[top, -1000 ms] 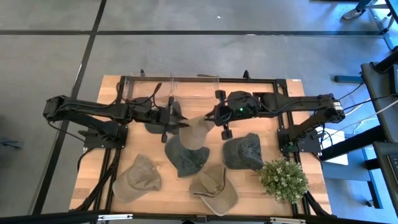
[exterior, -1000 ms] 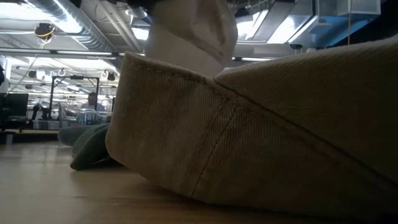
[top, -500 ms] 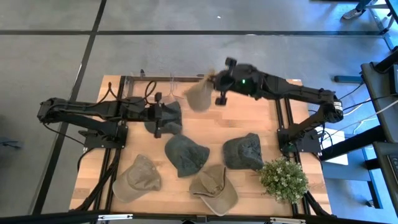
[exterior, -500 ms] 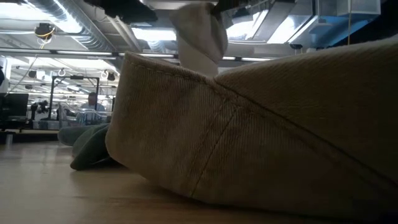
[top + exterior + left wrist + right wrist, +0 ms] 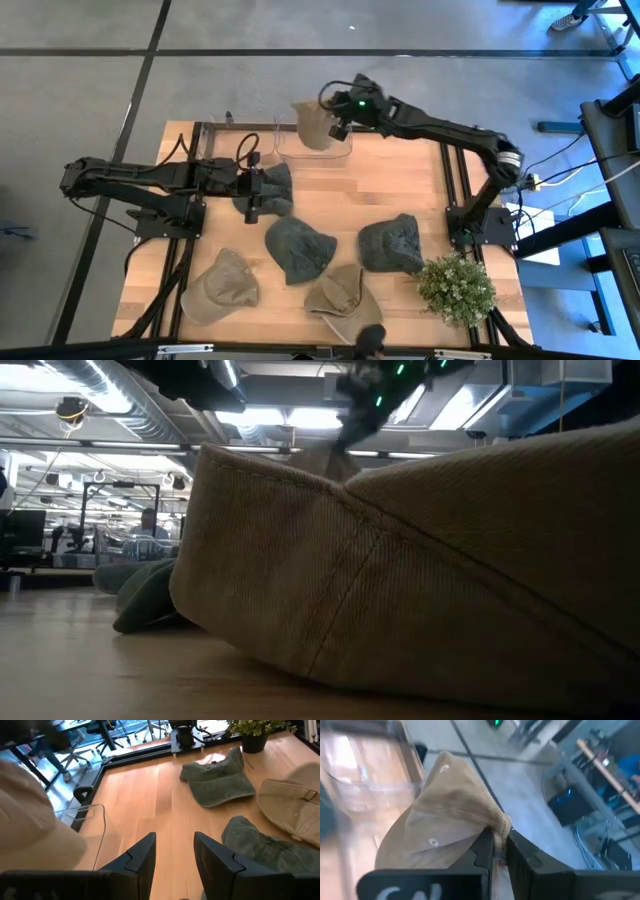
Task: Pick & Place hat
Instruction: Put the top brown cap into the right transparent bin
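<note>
My right gripper (image 5: pixel 335 118) is shut on a tan hat (image 5: pixel 316 127) and holds it in the air at the table's far edge, above a clear plastic container (image 5: pixel 314 150). In the right wrist view the hat (image 5: pixel 445 820) fills the space ahead of the gripper (image 5: pixel 500 852). My left gripper (image 5: pixel 175 857) stands open with nothing between its fingers. It is left of the table's middle, over a dark green hat (image 5: pixel 270 190). On the wood lie two more dark green hats (image 5: pixel 298 248) (image 5: pixel 392 243) and two tan ones (image 5: pixel 225 285) (image 5: pixel 345 300). My right gripper pinches a bunched fold of the tan hat's cloth (image 5: pixel 501 826) between its two fingers. The fingers slant downward toward the table's far left. The hat hangs ahead of and below the fingers, lifted clear of the table and the container.
A potted green plant (image 5: pixel 456 287) stands near the table's near right corner. A black frame (image 5: pixel 455 180) runs around the table. In the low view a tan hat (image 5: pixel 420 580) lies right in front of the camera and hides most of the table.
My right gripper has swung from the table's middle to its far edge, carrying the tan hat, which is now clear of the table and over the container. My left gripper has drawn back a little toward the table's left edge.
</note>
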